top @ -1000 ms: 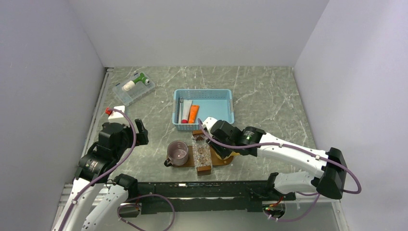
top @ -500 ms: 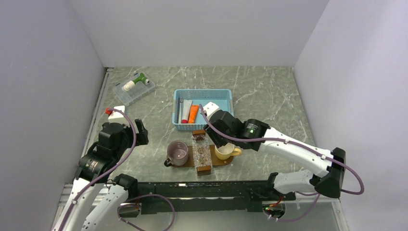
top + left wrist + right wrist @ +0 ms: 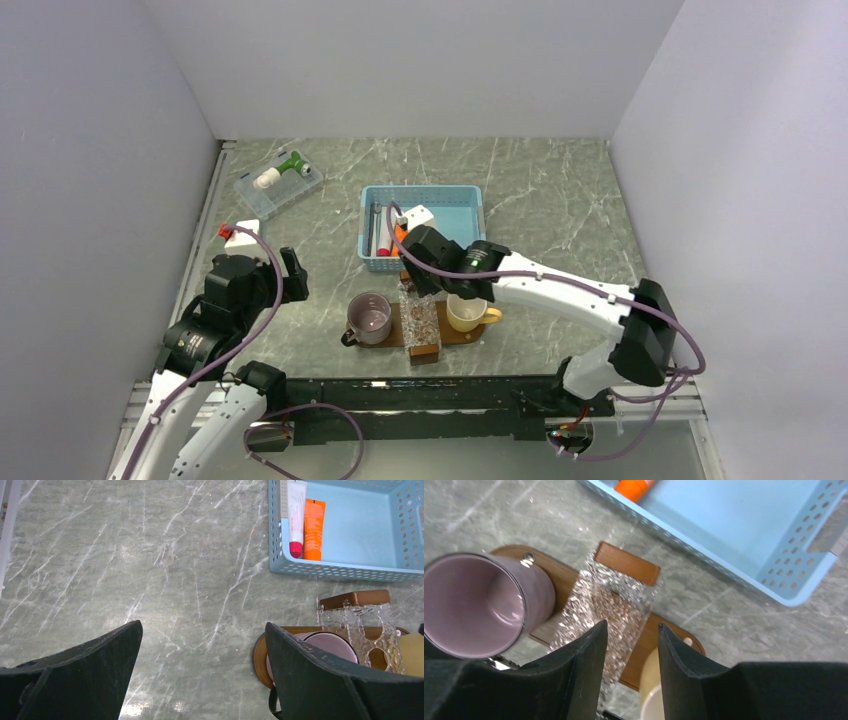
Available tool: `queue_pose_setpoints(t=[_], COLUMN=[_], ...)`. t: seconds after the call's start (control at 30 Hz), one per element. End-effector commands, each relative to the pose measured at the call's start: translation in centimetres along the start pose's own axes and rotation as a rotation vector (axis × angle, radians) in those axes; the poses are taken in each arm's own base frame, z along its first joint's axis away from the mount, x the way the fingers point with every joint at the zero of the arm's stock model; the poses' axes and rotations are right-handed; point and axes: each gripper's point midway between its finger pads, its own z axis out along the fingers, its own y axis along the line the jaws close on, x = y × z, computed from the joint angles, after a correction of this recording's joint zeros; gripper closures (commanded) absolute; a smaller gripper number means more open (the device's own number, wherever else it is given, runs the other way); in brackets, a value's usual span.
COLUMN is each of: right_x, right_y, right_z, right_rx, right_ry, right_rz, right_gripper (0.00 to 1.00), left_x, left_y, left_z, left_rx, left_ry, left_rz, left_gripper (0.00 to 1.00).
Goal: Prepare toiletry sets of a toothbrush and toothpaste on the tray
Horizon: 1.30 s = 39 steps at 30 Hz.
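The orange toothpaste (image 3: pixel 314 529) lies in the light-blue basket (image 3: pixel 462 222) beside a white tube with a red cap (image 3: pixel 295 517); its end shows in the right wrist view (image 3: pixel 634 486). A thin stick, perhaps the toothbrush (image 3: pixel 373 228), lies along the basket's left wall. The brown tray (image 3: pixel 461 337) holds a purple mug (image 3: pixel 370 318), a clear glass holder (image 3: pixel 421 318) and a yellow cup (image 3: pixel 466 313). My right gripper (image 3: pixel 632 625) is open and empty, above the holder's far end near the basket's front wall. My left gripper (image 3: pixel 202 625) is open and empty, left of the tray (image 3: pixel 260 655).
A clear plastic box (image 3: pixel 278 180) with a green and white item stands at the back left. A small white thing with a red cap (image 3: pixel 238 238) lies by the left wall. Walls close in the table on three sides.
My right gripper has left the yellow cup and moved left and away, towards the basket. The cup now stands uncovered on the tray. The left arm has not moved.
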Motion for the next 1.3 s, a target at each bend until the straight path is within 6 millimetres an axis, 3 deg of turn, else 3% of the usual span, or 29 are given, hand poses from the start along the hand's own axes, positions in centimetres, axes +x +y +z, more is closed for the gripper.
queue_pose_setpoints(t=[0.0, 0.17, 0.33, 0.67, 0.97, 1.27], right_x=[-4.7, -5.7, -6.5, -6.1, -5.4, -4.4], right_y=[2.3, 3.7, 5.1, 6.7, 5.9, 4.8], right_z=[0.7, 2.5, 3.9, 6.7, 8.4, 9.0], right_rx=[-0.043, -0.045, -0.075, -0.079, -0.01, 0.034], right_ry=[-0.12, -0.114, -0.108, -0.058, -0.026, -0.001], right_rz=[0.113, 0.134, 0.145, 0.141, 0.143, 0.152], right_gripper=[0.57, 0.62, 0.74, 0.94, 1.0, 1.0], left_x=[-0.9, -0.8, -0.8, -0.8, -0.8, -0.8], left_y=[-0.4, -0.3, -0.4, -0.5, -0.6, -0.6], left_z=[0.0, 0.0, 0.0, 0.0, 0.1, 0.1], left_rx=[0.017, 0.016, 0.019, 0.024, 0.027, 0.029], left_ry=[-0.034, -0.034, -0.033, -0.032, -0.027, -0.029], left_rz=[-0.009, -0.009, -0.008, -0.005, -0.002, -0.003], left_gripper=[0.01, 0.01, 0.01, 0.01, 0.01, 0.01])
